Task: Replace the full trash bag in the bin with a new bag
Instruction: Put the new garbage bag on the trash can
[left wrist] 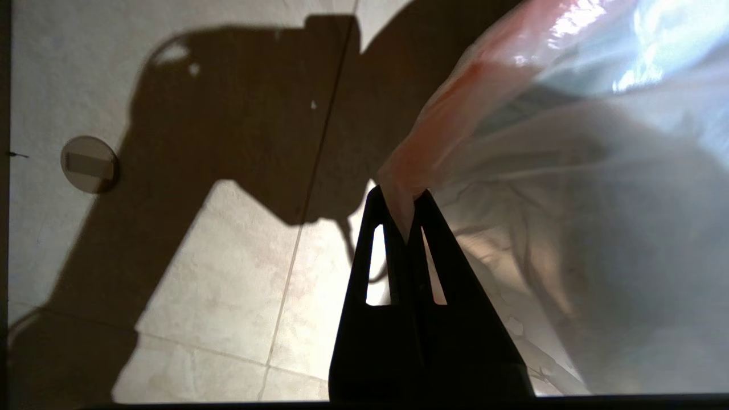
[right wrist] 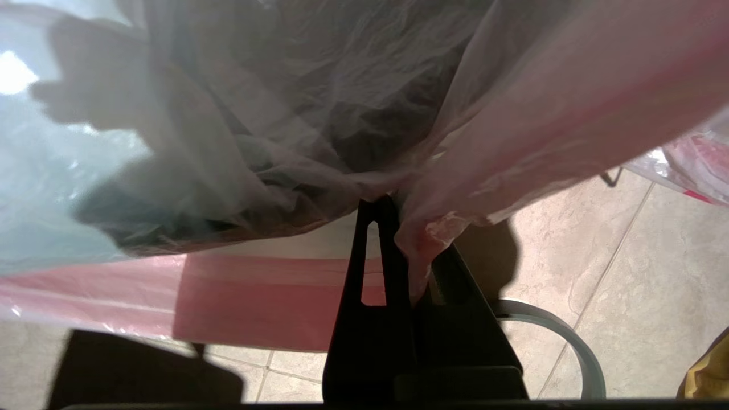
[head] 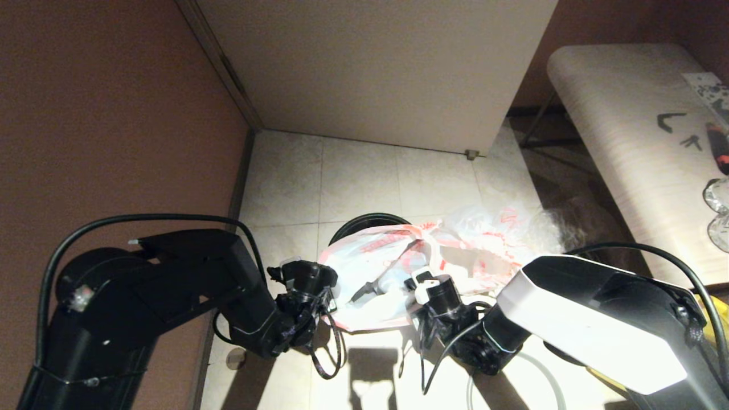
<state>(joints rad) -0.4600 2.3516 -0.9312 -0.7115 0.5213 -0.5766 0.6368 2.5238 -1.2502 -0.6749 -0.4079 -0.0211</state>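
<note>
Your left gripper (left wrist: 405, 213) and right gripper (right wrist: 405, 242) each pinch the new bag's (head: 387, 267) edge, stretching it limp and translucent over the bin (head: 364, 223). The full trash bag (head: 490, 233) lies just beyond; the grey rim ring (right wrist: 564, 341) rests on the floor.

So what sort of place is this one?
Probably an indoor room corner, home or office: pale tiled floor, reddish-brown wall, a pale door, and a pale wood-grain table at the right.

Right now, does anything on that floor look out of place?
Yes: the loose grey rim ring lies on the tiled floor, apart from the small round black wastebasket, instead of sitting on it.
</note>
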